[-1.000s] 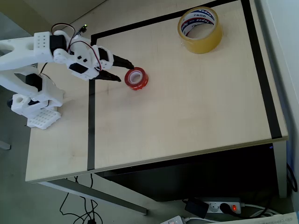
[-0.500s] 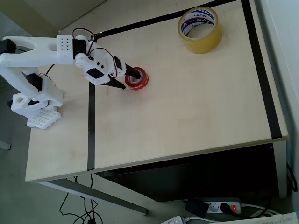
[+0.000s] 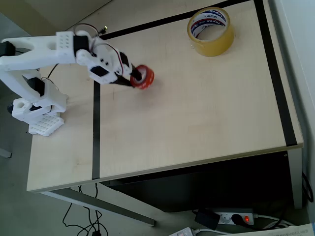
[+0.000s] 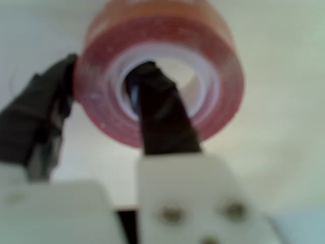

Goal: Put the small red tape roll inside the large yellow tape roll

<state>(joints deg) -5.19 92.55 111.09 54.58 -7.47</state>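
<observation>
Small bright red tape roll with white core (image 4: 162,76): judged light, stiff, slick-faced; best taken through the wall. Pinched so by black two-finger gripper (image 3: 129,77), one finger in the bore, one outside. Tipped, bore facing the wrist camera. Near pale table's (image 3: 197,123) left black stripe, well apart from large amber-yellow tape roll (image 3: 210,31).

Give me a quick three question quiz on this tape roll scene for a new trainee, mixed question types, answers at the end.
1. True or false: the gripper is shut on the small red tape roll.
2. In the wrist view, one finger sits: A) inside the roll's core, B) flat on the table, C) on top of the yellow roll.
3. Which roll has lettering on its inner core?

Key: 1 true. 2 A. 3 the large yellow tape roll.
</observation>
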